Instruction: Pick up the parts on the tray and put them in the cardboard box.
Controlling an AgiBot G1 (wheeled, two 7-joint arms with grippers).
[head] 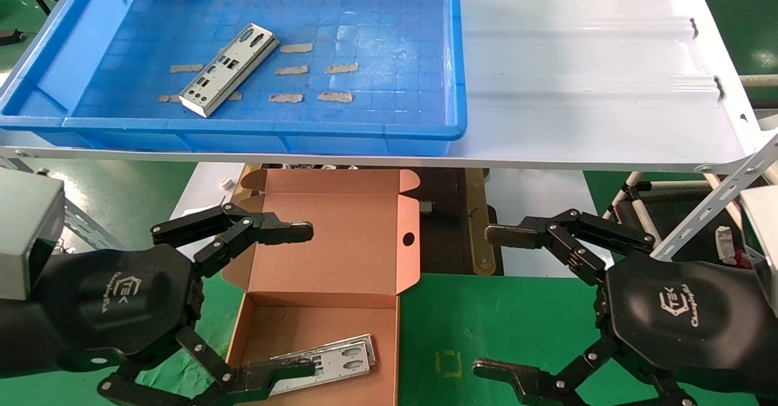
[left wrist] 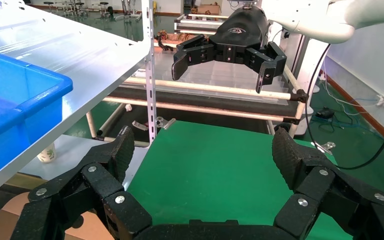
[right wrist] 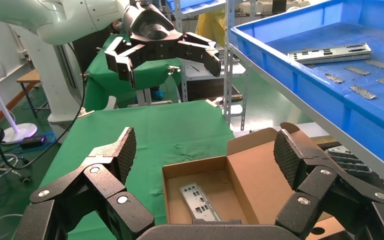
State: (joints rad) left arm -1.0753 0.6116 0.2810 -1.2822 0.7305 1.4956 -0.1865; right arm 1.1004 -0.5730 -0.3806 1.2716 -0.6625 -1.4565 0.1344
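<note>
1. One silver part [head: 230, 69] is left lying in the blue tray [head: 243, 131] up on the shelf [head: 583, 90]
2. Another part [head: 331, 360] is already sat inside the open cardboard box [head: 328, 254]
3. Left gripper [head: 285, 299] is spread wide over the box, nothing held
4. Right gripper [head: 495, 299] is spread wide too, parked over the green table [head: 486, 315]

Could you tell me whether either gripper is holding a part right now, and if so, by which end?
Nothing is held: the left gripper and right gripper are both open and empty above the green table.

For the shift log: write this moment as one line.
left gripper: open, empty, over brown cardboard box | right gripper: open, idle | silver punched metal plates: one in box, one in blue plastic tray
</note>
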